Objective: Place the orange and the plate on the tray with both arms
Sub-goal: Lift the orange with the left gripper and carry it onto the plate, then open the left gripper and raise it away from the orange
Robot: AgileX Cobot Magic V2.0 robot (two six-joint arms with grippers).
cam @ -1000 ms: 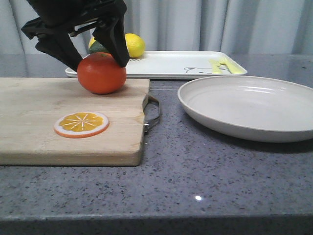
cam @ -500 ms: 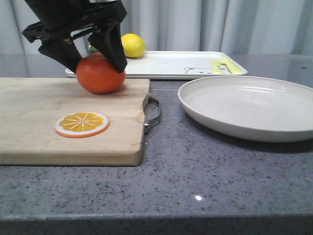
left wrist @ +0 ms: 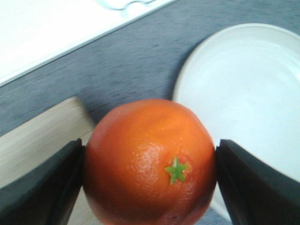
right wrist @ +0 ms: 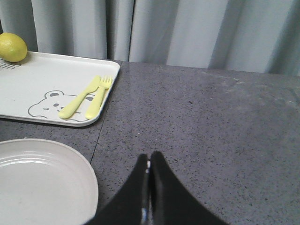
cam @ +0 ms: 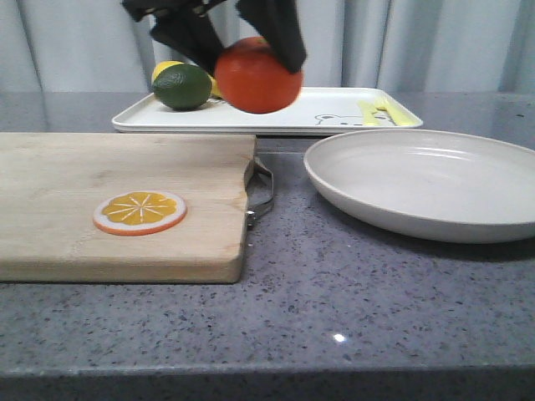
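Note:
My left gripper [cam: 251, 38] is shut on the orange [cam: 257, 75] and holds it in the air, above the counter between the cutting board and the white tray [cam: 284, 113]. In the left wrist view the orange [left wrist: 149, 161] fills the space between both fingers, green stem up. The off-white plate [cam: 426, 180] rests on the counter at the right, in front of the tray; it also shows in the left wrist view [left wrist: 248, 93] and the right wrist view [right wrist: 42, 183]. My right gripper [right wrist: 150, 161] is shut and empty, well above the counter; it is out of the front view.
A wooden cutting board [cam: 117, 209] with a flat orange slice [cam: 140, 211] lies at the left. On the tray stand a green lime [cam: 182, 87], a lemon [right wrist: 11, 47] and a yellow fork and spoon [right wrist: 86, 97]. Curtains hang behind.
My left gripper has lifted the orange off the cutting board and carried it up and to the right, toward the plate. The plate has not moved.

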